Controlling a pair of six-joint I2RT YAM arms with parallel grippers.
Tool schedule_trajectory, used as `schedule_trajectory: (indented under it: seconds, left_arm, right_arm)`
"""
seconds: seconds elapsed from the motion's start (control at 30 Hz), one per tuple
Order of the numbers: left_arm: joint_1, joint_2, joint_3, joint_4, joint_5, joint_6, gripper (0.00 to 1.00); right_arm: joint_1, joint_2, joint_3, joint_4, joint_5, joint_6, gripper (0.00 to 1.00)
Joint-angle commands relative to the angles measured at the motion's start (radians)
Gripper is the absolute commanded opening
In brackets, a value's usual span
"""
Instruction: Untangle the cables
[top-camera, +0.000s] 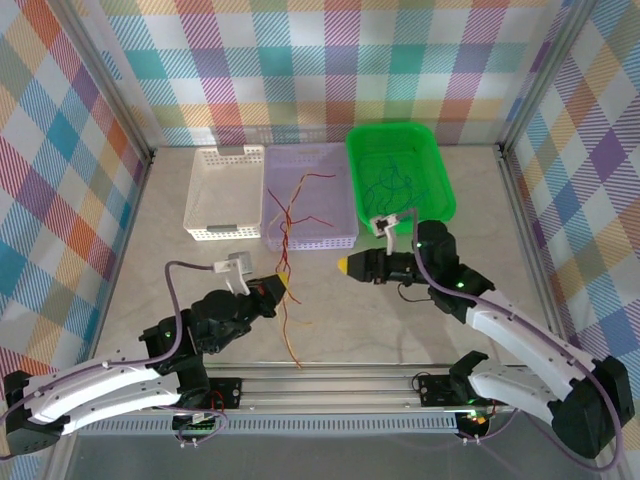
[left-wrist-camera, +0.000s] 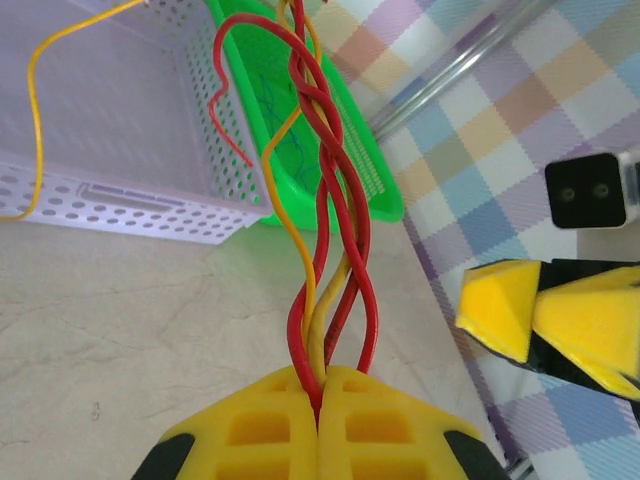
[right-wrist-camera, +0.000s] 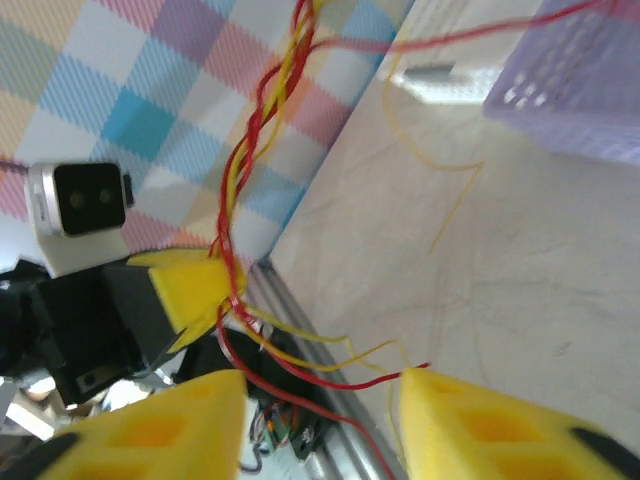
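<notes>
The lilac basket's (left-wrist-camera: 60, 185) embossed label is unreadable. Your left gripper (left-wrist-camera: 320, 388), reaching toward 1 o'clock, pinches the red-and-yellow cables (left-wrist-camera: 325, 200), which run toward 12 o'clock into that basket. Your right gripper (right-wrist-camera: 322, 390), pointing to 9 o'clock, stands parted.

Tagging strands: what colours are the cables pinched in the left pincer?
Red and yellow cables, twisted together; left wrist view shows it best.

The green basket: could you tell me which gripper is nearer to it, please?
Right. The right gripper sits just before the green basket's near corner; the left gripper, farther left, holds the cables.
</notes>
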Motion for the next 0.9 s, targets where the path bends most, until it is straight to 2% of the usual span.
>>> schedule_trajectory:
  seconds: [0.0, 0.1, 0.33, 0.67, 0.87]
  left_arm:
    - [0.01, 0.056, 0.009, 0.042, 0.047, 0.019, 0.0]
    - [0.01, 0.098, 0.018, 0.075, 0.062, 0.018, 0.0]
    - [0.01, 0.137, 0.021, 0.126, 0.078, 0.002, 0.0]
    - [0.01, 0.157, 0.01, 0.159, 0.092, -0.022, 0.0]
    - [0.01, 0.156, 0.004, 0.179, 0.092, -0.03, 0.0]
  right_arm:
    - [0.075, 0.026, 0.02, 0.099, -0.022, -0.039, 0.55]
    - [0.127, 0.076, 0.044, 0.099, 0.011, -0.063, 0.59]
    - [0.192, 0.161, 0.043, 0.127, 0.093, -0.089, 0.59]
    - [0.214, 0.213, 0.025, 0.225, 0.161, -0.077, 0.52]
    - [0.216, 0.253, 0.024, 0.255, 0.17, -0.068, 0.42]
